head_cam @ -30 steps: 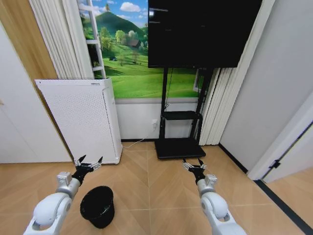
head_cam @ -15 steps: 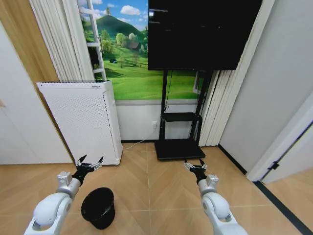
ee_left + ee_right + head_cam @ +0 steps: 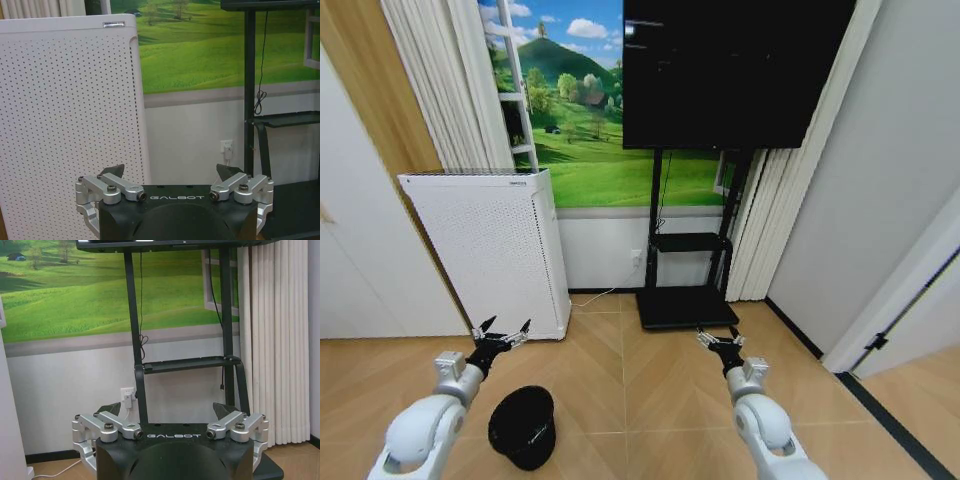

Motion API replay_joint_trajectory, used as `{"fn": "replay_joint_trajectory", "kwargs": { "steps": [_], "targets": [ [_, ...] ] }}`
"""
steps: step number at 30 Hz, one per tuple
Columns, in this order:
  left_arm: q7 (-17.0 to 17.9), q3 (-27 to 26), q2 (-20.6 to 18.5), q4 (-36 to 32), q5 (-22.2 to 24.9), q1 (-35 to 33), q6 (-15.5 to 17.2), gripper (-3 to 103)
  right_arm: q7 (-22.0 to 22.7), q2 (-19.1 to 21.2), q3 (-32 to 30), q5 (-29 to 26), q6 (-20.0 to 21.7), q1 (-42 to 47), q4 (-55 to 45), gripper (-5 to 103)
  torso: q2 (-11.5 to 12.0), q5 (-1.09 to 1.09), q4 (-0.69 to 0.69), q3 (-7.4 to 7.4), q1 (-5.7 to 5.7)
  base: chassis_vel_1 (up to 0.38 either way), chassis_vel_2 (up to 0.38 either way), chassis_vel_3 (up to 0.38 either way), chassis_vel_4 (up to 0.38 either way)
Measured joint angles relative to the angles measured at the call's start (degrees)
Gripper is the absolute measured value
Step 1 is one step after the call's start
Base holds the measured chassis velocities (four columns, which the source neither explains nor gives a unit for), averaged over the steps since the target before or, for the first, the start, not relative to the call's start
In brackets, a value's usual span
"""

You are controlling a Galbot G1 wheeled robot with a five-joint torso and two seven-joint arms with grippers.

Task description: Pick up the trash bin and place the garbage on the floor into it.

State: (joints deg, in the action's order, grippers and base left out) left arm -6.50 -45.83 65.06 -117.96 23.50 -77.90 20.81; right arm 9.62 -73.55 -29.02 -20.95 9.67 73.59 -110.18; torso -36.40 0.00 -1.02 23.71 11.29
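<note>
The trash bin (image 3: pixel 523 427), small, black and round, stands on the wooden floor at the lower left of the head view. My left gripper (image 3: pixel 501 332) hovers open above and a little behind the bin, apart from it. Farther right, my right gripper (image 3: pixel 721 340) is held out open over bare floor. The left wrist view has the open left gripper (image 3: pixel 172 175) facing a white perforated cabinet, nothing between its fingers. The right gripper (image 3: pixel 169 412) also stands open in its wrist view, facing the TV stand. The garbage is out of view.
A white perforated cabinet (image 3: pixel 490 250) stands against the wall behind the bin. A black TV stand (image 3: pixel 686 270) with a wide base plate sits ahead, under a big dark screen (image 3: pixel 732 65). White curtains (image 3: pixel 760 220) hang right of it; a wall and door frame close the right side.
The whole head picture has shifted slightly, so the camera moved; the bin now sits a little lower and farther right. Both grippers hold the same open pose.
</note>
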Motion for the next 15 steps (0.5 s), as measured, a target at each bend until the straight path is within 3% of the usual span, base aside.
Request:
{"fn": "replay_joint_trajectory", "kwargs": {
  "steps": [15],
  "targets": [
    [0.06,-0.47,0.19,-1.38,-0.07,-1.13,0.3,100,-0.03,0.52,-0.51,-0.41,-0.02,0.54,-1.01,100,-3.58,0.0,0.0,2.18,1.42,0.0,0.0,0.0,0.0]
  ]
}}
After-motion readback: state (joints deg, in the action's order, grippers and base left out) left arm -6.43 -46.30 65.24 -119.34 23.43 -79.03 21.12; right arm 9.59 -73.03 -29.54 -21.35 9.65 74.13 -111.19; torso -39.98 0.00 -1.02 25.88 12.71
